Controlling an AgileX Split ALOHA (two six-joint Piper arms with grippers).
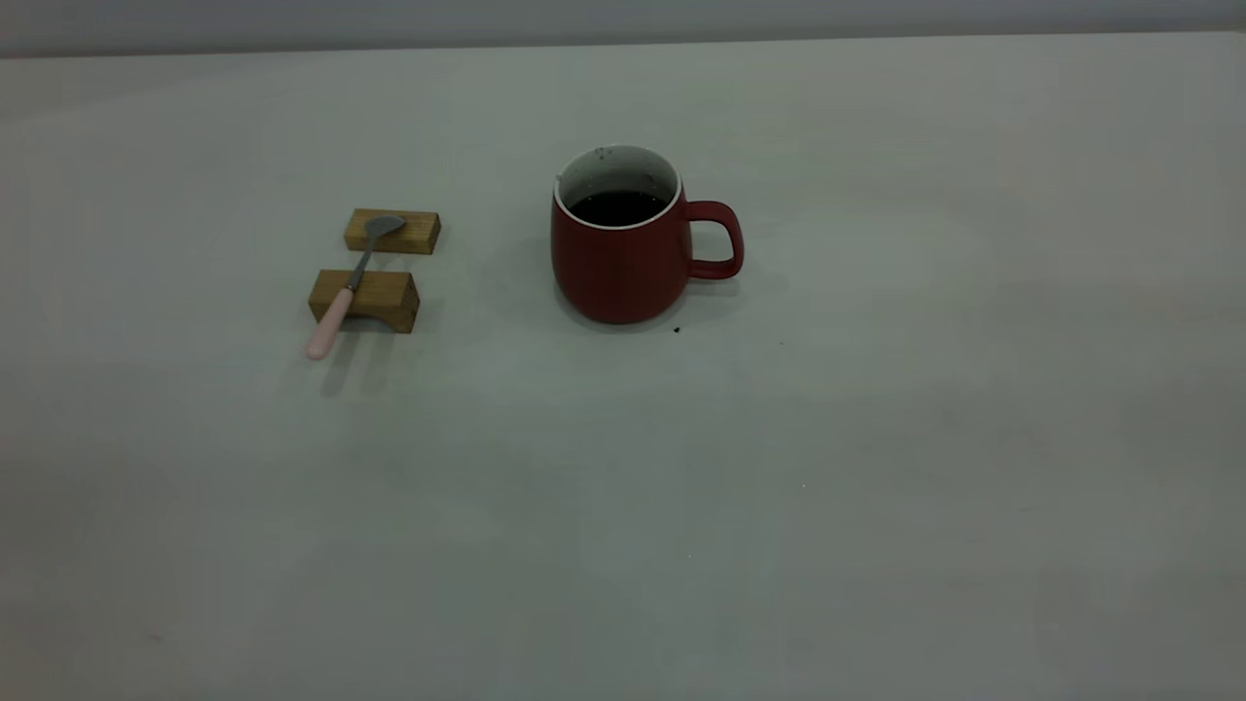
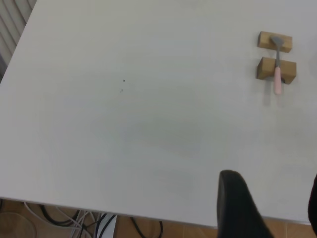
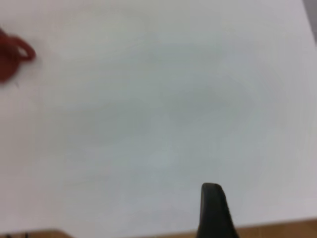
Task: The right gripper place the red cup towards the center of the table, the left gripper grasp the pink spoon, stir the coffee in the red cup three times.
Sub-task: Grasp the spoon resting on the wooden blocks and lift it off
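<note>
The cup stands upright on the table, near the middle and a little toward the far side, with its handle pointing to the right as seen from the exterior camera. The coffee sits dark and round inside, well below the white rim, and the inner wall above it carries a few dark flecks. A small dark speck lies on the table just in front of the cup.

Left of the cup, well apart from it, the spoon lies across two wooden blocks. Its grey bowl rests on the far block, its stem crosses the gap, and the pink handle passes over the near block and juts out past it toward the front.

Neither arm shows in the exterior view. The left gripper hangs over the table's edge, far from the spoon; two dark fingers show with a wide gap between them, so it stands released, holding nothing. Of the right gripper only one dark finger shows, above the table edge, far from the cup, and it is spread open.
</note>
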